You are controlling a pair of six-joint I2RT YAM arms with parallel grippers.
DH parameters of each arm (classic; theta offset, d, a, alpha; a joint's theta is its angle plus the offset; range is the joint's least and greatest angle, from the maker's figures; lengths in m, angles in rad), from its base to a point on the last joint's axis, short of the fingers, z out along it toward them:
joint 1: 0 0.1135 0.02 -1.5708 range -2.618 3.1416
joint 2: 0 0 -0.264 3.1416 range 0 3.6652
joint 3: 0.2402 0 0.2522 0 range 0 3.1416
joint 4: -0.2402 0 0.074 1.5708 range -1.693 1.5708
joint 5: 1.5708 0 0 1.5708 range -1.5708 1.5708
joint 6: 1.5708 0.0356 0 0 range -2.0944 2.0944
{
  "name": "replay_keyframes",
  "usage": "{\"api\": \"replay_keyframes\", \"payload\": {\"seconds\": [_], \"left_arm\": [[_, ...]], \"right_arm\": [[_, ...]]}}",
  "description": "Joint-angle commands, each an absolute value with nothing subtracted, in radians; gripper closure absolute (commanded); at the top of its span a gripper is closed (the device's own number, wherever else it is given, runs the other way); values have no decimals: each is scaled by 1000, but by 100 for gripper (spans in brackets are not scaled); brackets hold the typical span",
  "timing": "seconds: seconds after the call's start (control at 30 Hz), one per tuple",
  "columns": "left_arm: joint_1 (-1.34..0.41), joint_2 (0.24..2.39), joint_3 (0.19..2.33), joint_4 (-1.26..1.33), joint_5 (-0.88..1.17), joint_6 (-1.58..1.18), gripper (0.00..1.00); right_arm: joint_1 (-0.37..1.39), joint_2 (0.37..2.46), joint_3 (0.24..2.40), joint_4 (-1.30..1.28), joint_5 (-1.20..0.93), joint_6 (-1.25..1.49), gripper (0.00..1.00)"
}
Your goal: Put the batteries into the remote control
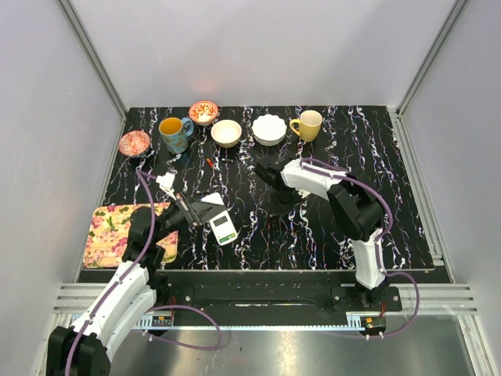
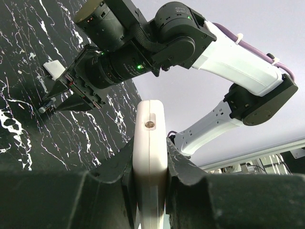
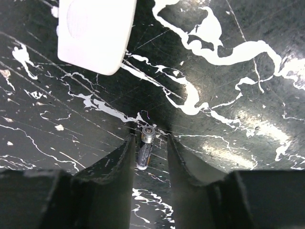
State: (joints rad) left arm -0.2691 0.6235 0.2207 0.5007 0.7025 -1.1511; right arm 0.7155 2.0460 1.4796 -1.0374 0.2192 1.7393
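My left gripper (image 2: 150, 143) is shut on the remote control (image 2: 150, 124), a white slab held edge-on with its small lens end pointing away. From above, the remote control (image 1: 223, 227) sticks out of the left gripper (image 1: 197, 216) over the table's front left. A dark battery (image 3: 145, 150) with a silver end lies on the table between the fingers of my right gripper (image 3: 148, 136). Those jaws stand apart, with a gap on the battery's right side. A white rounded panel (image 3: 95, 33) lies just ahead. The right gripper (image 1: 272, 192) hangs low mid-table.
Along the back stand a patterned dish (image 1: 135, 142), blue mug (image 1: 174, 135), patterned bowl (image 1: 203, 112), cream bowl (image 1: 226, 132), white scalloped bowl (image 1: 268, 129) and yellow mug (image 1: 308, 124). A floral mat (image 1: 117, 231) lies front left. A small red piece (image 1: 210, 162) and a white scrap (image 1: 166, 182) lie nearby.
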Motion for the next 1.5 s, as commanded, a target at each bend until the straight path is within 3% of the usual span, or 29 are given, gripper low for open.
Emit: {"api": "replay_keyframes", "payload": {"seconds": [0.0, 0.2, 0.27, 0.33, 0.43, 0.47, 0.63, 0.73, 1.1, 1.47], "left_arm": [[-275, 614, 273, 517, 710, -1132, 100], [-273, 618, 287, 500, 707, -1115, 100], [-273, 615, 290, 488, 695, -1111, 100], [-273, 614, 288, 477, 684, -1108, 100], [-273, 609, 281, 474, 657, -1108, 100], [-273, 604, 273, 472, 652, -1106, 100], [-273, 598, 242, 469, 617, -1101, 100], [-273, 598, 233, 447, 612, -1086, 100], [-273, 574, 224, 397, 597, -1065, 100], [-273, 584, 218, 396, 591, -1058, 100]], "right_arm": [[726, 1973, 1509, -1026, 300, 1626, 59], [726, 1847, 1499, -965, 396, 1364, 41], [724, 1771, 1436, -884, 411, 1180, 30], [726, 1705, 1353, -645, 361, 847, 27], [727, 1557, 1148, -350, 154, 468, 2], [727, 1504, 1075, -318, 128, 413, 0], [729, 1577, 1103, -422, 103, 226, 0], [765, 1600, 1095, -425, 95, 189, 9], [792, 1732, 1152, -413, 81, 143, 14], [790, 1827, 1207, -420, 164, 166, 26]]}}
